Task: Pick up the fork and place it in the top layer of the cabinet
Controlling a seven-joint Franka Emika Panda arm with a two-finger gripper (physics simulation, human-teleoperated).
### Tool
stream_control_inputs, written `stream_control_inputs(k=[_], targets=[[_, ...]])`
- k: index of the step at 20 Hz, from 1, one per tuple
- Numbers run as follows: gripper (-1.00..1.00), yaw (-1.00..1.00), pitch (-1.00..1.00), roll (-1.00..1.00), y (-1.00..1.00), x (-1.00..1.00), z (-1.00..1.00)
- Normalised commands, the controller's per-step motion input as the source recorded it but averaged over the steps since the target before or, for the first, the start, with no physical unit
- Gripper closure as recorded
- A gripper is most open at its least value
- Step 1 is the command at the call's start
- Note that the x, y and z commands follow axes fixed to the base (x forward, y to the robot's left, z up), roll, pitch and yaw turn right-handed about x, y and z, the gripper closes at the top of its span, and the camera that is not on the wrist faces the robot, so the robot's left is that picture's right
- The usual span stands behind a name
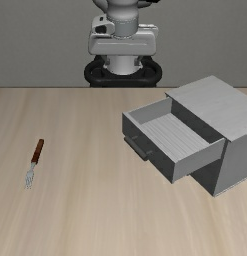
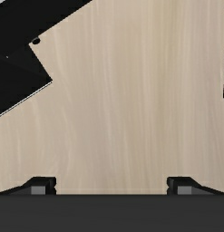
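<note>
We are hanging the hand [image 2: 112, 185] over bare surface [image 1: 85, 210] at the far side, up by the robot's base [image 1: 120, 72]. Its fingertips [image 2: 41, 184] are standing wide apart with nothing between them. The fork [image 1: 34, 165] is lying flat on the surface well off toward the exterior view's left, and nearer than the hand, so we are judging the coming reach as one going out to that side and forward. Its long axis is running almost near-to-far and leaning slightly: wooden handle [image 1: 38, 150] at the far end, tines [image 1: 28, 183] at the near end and a touch farther left. We are reckoning the fingers ought to be straddling the fork across that axis, closing roughly left-to-right on the handle. A thin thing lying flat is calling for a low, careful descent. The cabinet [image 1: 210, 125] is sitting on the exterior view's right, well apart from the fork, with its top drawer [image 1: 180, 135] standing open. Pick not yet begun.
</note>
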Motion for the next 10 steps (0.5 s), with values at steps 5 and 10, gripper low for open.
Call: stream_control_inputs(k=[5,10], targets=[[-1.0,0.0,0.0,0.0,-1.0,0.0,0.0],[-1.0,0.0,0.0,0.0,-1.0,0.0,0.0]])
